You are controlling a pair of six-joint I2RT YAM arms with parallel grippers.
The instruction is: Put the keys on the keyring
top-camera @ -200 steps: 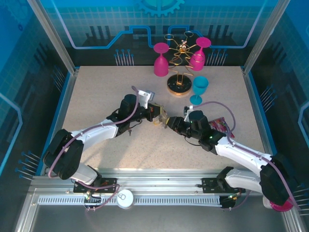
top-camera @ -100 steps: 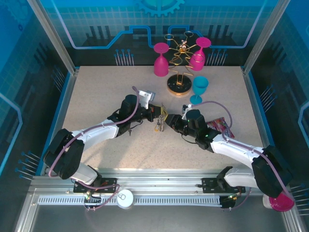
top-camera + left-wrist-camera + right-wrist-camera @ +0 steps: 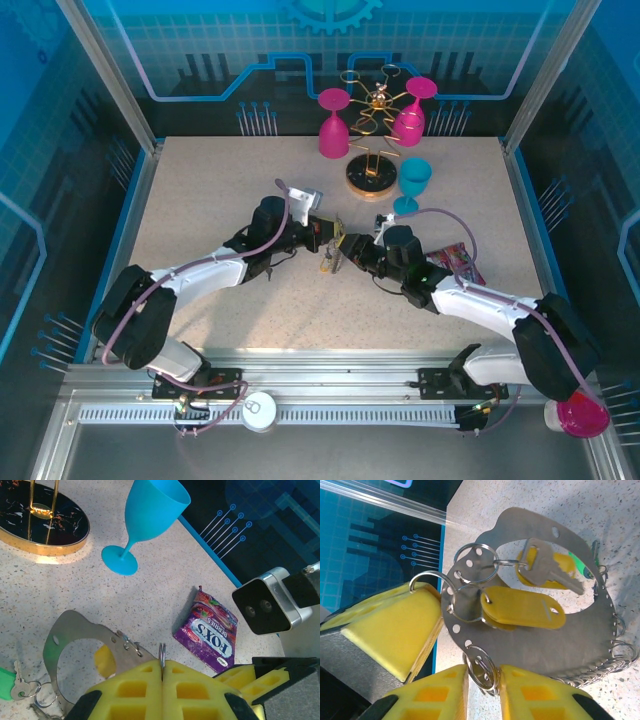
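Left gripper (image 3: pixel 161 669) pads closed flat on one split ring (image 3: pixel 161 651). Right gripper (image 3: pixel 483 690) narrow gap around a second ring (image 3: pixel 481 671), can't tell if clamped. Keyring (image 3: pixel 545 645) between both grippers. Keys (image 3: pixel 547 561): one silver blade, two yellow heads, one green

Left gripper (image 3: pixel 161 672) clamped, right gripper (image 3: pixel 482 680) narrowly parted.

Upper centre of the surface (image 3: pixel 200 190): a gold rack (image 3: pixel 368 178), pink goblets (image 3: pixel 333 125), a blue goblet (image 3: pixel 413 180); purple packet (image 3: pixel 455 258) centre right.

Flat grey keyring (image 3: pixel 535 650), yellow-tagged keys (image 3: pixel 547 570) hanging from its holed edge
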